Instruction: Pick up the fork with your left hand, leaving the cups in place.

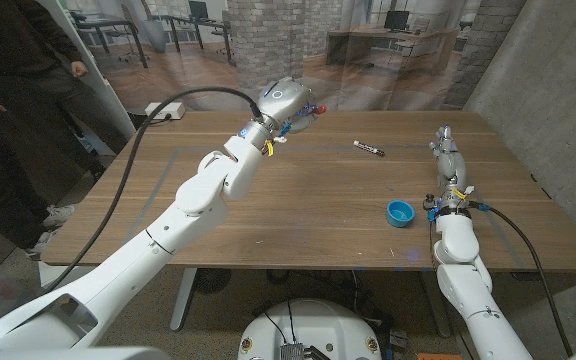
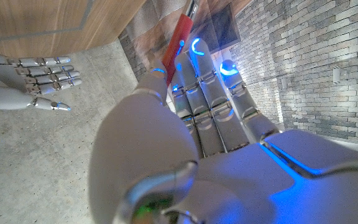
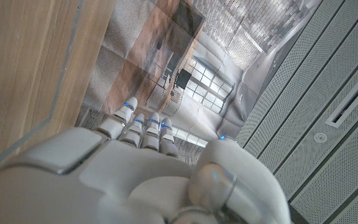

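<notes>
head: high, looks down over brown wooden table [image 1: 298, 210] | wrists: close behind own hands, both show tabletop

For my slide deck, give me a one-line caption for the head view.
Left robot hand holds a red-handled fork above the wooden table; blue cup sits near the right robot hand.

Left robot hand [image 1: 286, 103] raised, fingers closed; right robot hand [image 1: 448, 152] outstretched.

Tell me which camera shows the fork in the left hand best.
The left wrist view: the fork's red handle runs up between the left hand's fingers. The head view shows just a small red bit at that raised hand.
</notes>
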### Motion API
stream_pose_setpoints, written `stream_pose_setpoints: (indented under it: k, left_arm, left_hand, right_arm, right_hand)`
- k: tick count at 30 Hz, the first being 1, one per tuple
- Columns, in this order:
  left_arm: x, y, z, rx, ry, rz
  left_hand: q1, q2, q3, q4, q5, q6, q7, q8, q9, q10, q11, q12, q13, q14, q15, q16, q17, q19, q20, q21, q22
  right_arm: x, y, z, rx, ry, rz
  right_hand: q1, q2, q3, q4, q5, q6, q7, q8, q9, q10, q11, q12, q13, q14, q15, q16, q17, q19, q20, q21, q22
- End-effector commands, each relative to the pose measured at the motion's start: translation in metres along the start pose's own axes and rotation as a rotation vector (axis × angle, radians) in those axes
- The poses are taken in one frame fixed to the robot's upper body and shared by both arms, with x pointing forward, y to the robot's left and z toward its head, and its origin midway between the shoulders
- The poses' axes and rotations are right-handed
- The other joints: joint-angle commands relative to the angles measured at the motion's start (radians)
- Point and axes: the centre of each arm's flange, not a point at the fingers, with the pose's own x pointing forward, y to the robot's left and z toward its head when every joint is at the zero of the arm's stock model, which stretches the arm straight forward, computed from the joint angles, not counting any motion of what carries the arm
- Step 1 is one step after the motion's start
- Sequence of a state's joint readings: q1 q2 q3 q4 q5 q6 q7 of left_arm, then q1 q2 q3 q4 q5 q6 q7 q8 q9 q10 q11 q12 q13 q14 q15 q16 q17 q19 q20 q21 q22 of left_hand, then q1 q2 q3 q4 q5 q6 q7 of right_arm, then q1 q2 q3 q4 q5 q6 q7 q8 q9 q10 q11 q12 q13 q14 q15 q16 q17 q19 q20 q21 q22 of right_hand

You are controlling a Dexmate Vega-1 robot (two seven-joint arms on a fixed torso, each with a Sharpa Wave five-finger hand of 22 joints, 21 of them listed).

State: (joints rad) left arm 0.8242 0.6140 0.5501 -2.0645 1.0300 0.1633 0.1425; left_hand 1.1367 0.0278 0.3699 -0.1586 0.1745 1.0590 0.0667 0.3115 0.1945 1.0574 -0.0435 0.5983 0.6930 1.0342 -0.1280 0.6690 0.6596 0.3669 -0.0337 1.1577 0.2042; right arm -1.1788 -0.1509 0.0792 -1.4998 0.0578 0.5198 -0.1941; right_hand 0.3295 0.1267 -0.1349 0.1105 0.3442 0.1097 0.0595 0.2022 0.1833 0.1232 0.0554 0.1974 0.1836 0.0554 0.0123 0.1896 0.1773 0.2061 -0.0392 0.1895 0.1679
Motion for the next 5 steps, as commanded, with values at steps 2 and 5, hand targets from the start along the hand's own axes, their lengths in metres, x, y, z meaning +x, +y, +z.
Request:
stream_pose_setpoints:
  k: [2,5]
  left_arm:
    - [-0.0164,-0.0002,-0.0134,-0.031,-0.018,0.028]
    - [-0.0225,-0.0003,-0.0151,-0.023,-0.012,0.021]
  left_hand:
    - [0.073,0.062,0.039,0.002,0.006,0.028,0.027,0.069,0.073,0.077,-0.062,-0.003,0.005,0.04,-0.085,-0.001,0.006,-0.006,-0.001,0.009,0.002]
    - [0.072,0.061,0.04,0.001,0.006,0.027,0.027,0.068,0.074,0.077,-0.062,-0.004,0.007,0.041,-0.086,-0.002,0.007,-0.007,-0.001,0.01,0.001]
  right_arm:
    - [-0.0293,0.0107,0.0133,-0.037,0.003,-0.04]
    - [-0.0309,0.0127,0.0139,-0.033,0.002,-0.037]
  right_hand:
    - [0.011,0.002,-0.004,-0.003,0.004,0.009,-0.002,0.0,0.003,0.011,-0.003,-0.004,0.004,0.013,0.0,-0.003,0.002,0.001,-0.015,0.0,0.002]
    - [0.011,0.002,-0.004,-0.003,0.005,0.01,-0.002,0.0,0.003,0.01,-0.005,-0.004,0.004,0.013,0.0,-0.002,0.002,0.001,-0.015,0.0,0.002]
